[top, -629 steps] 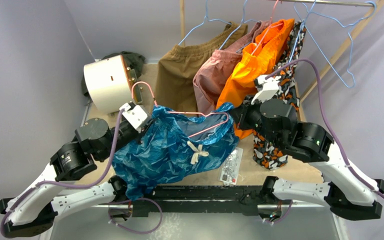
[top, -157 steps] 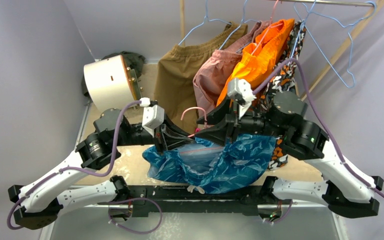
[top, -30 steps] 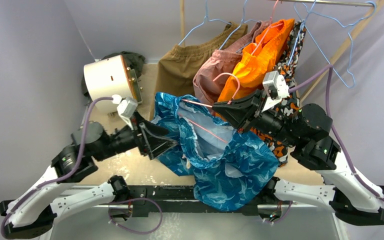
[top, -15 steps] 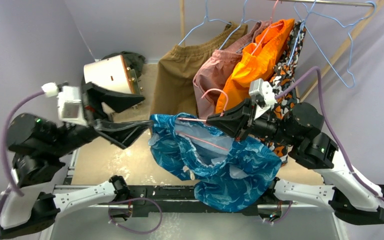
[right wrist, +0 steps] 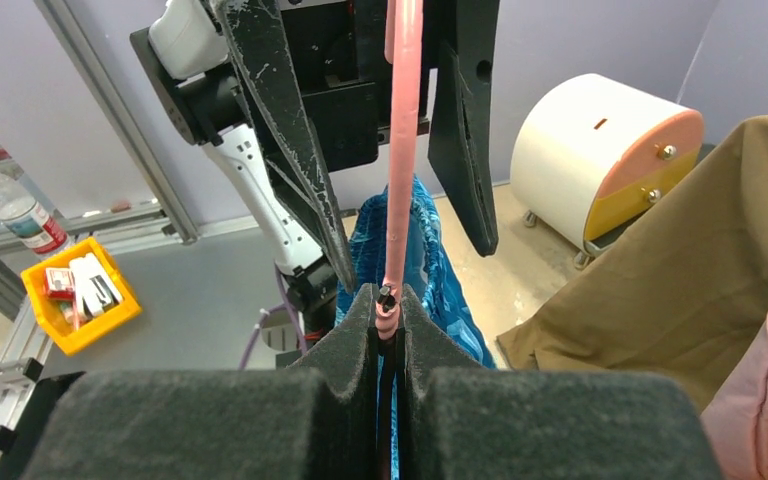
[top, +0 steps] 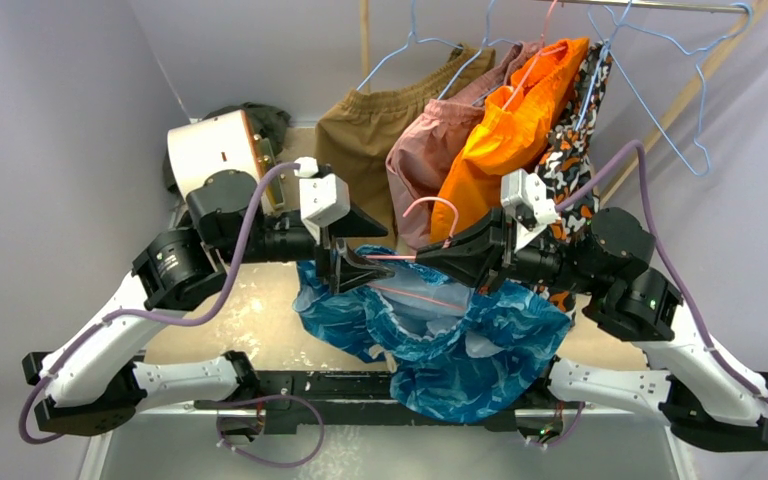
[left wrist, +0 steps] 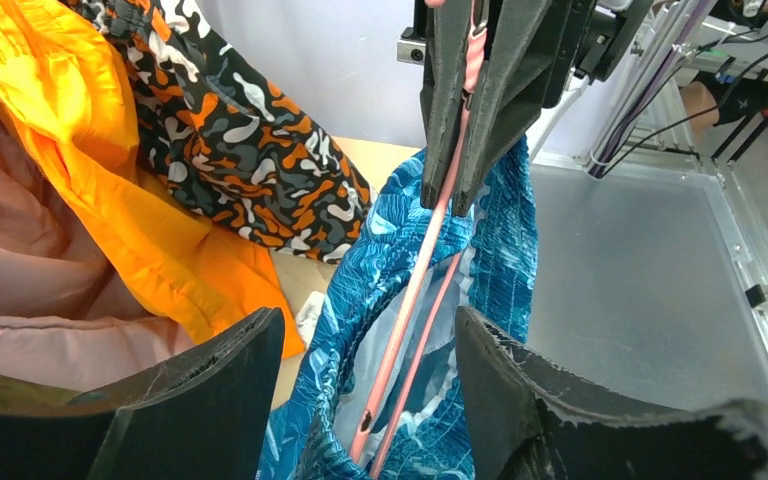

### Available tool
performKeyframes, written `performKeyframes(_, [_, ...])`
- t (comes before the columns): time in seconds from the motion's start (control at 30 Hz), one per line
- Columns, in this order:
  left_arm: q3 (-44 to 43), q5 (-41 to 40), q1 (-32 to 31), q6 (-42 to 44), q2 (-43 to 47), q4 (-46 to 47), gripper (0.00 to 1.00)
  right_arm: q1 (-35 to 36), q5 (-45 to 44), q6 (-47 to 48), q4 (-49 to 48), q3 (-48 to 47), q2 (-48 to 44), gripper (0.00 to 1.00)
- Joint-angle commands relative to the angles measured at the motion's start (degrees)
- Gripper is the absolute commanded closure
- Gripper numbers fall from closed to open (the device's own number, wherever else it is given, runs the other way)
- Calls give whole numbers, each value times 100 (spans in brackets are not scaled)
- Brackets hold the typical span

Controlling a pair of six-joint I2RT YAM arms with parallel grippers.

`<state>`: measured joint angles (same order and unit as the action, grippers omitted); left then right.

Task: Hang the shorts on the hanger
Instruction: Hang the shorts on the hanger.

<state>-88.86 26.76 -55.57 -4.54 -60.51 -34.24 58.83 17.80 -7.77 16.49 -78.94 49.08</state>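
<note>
Between the two arms: hanger [top: 420, 298] held level, long axis left-right, hook toward the hanging clothes.
Right gripper [right wrist: 388, 296] clamped tight on its wire. Left gripper [top: 388, 252] wide open, wire running between its fingers. Shorts [top: 460, 355] drape off the hanger, over the table [top: 250, 310] near edge. Orange shorts [top: 510, 140] and camo garment [top: 568, 162] hang just behind.

I'm seeing the shorts [top: 440, 345] as thin glossy synth. cloth, crinkly w/ sharp highlights. The hanger [left wrist: 412, 290] is looking like smooth pink-coated wire. Pads [right wrist: 345, 345] on the right gripper [right wrist: 388, 300] are showing matt blk, rough, foam-like. Brown shorts [top: 360, 130] are reading matt woven cloth; orange shorts [top: 505, 145] slightly shiny.
</note>
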Motion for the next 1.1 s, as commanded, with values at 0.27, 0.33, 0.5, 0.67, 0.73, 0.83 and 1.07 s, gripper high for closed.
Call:
performKeyframes(0.27, [114, 427, 2, 598, -115, -162, 57, 19, 367, -65, -766, -97, -9, 100])
performKeyframes(0.33, [176, 458, 7, 622, -148, -160, 56, 16, 433, -75, -779, -152, 61, 100])
performKeyframes(0.5, [246, 647, 5, 686, -240, -84, 95, 15, 591, -74, -801, -210, 210, 100])
performKeyframes(0.67, [445, 723, 4, 627, -35, 192, 100, 19, 597, -134, -728, -200, 226, 100])
performKeyframes(0.73, [613, 603, 2, 582, 136, 401, 100, 22, 560, -159, -644, -236, 233, 98])
performKeyframes(0.83, [788, 478, 7, 533, 342, 597, 100, 17, 508, -169, -485, -320, 227, 73])
performKeyframes(1.07, [877, 469, 2, 510, 426, 500, 100, 20, 256, 6, 177, -728, 144, 45])
